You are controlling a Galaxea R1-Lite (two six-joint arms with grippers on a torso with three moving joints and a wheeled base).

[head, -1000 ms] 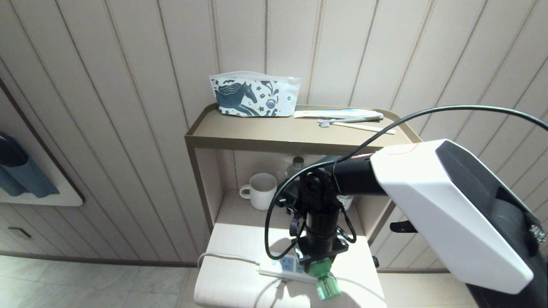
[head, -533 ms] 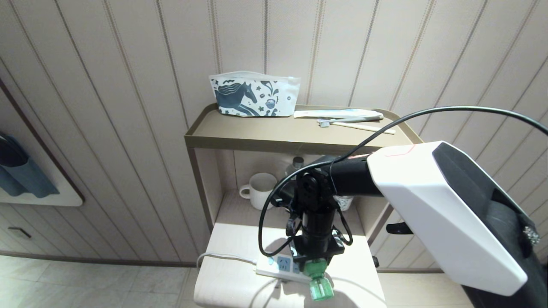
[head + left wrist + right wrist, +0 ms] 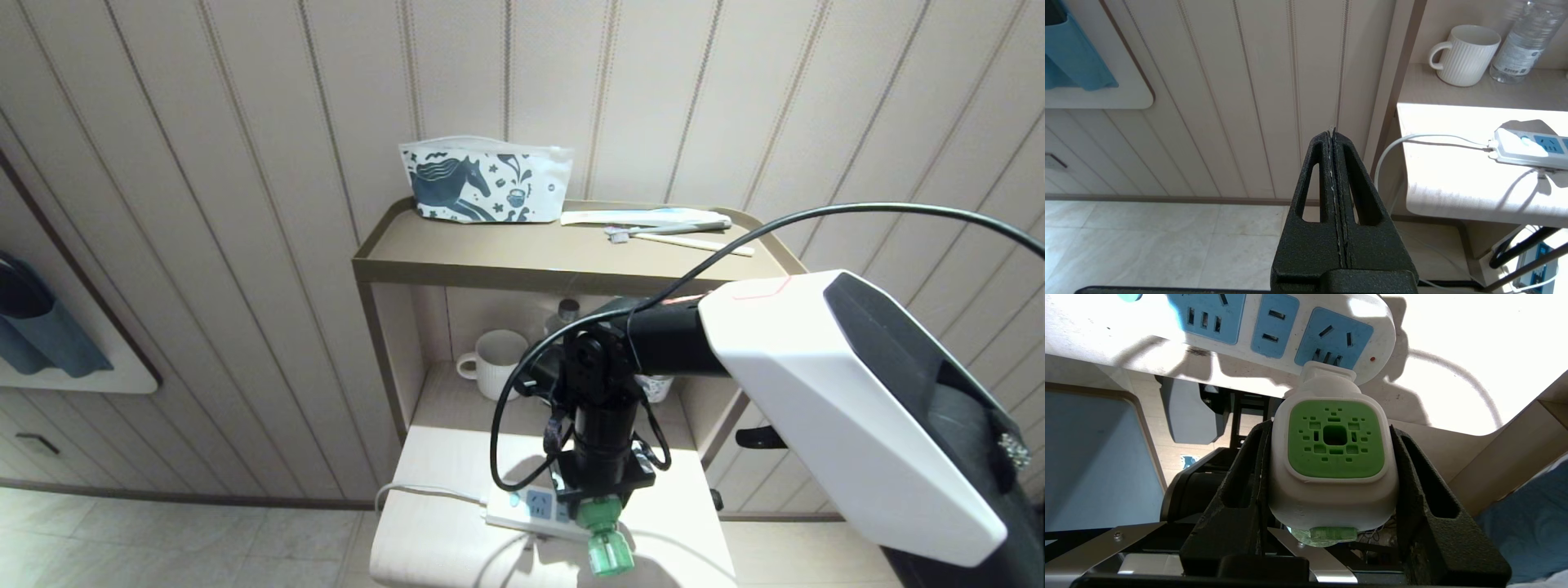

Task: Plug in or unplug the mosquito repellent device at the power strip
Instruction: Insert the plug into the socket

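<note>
Over power strip (image 3: 1274, 330) | right fingers (image 3: 1249, 490) grasping mosquito repellent device (image 3: 1333, 457) | left fingers (image 3: 1327, 179) clenched

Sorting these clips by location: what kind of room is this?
Probably a hotel room or bedroom corner: a panelled wall with a small side shelf holding a toiletry pouch and toothbrushes, a white mug underneath.

The right end effector (image 3: 602, 500) holds the mosquito repellent device (image 3: 605, 539) at the power strip (image 3: 531, 513).
</note>
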